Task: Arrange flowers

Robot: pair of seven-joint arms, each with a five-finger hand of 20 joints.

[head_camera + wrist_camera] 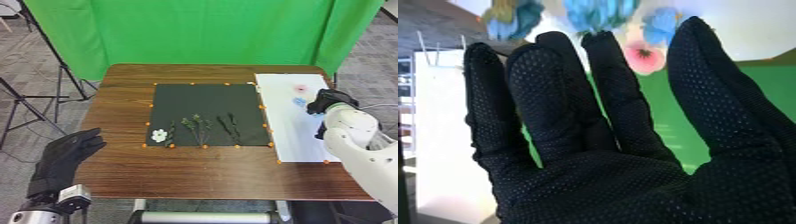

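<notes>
Near the right edge of the tabletop (213,172), blue flowers (599,14) are placed by the right hand (598,182), fingers spread; seemingly soft, they should be gripped beneath the petals.

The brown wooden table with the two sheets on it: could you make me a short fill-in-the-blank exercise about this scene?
The square black sheet lies to the ____ of the long white sheet. The open flower near the black sheet's left edge is ____. The robot's black-gloved ____ hand is beside the blue flowers. The cloth curtain behind the table is ____.

Missing words: left; white; right; green.
</notes>
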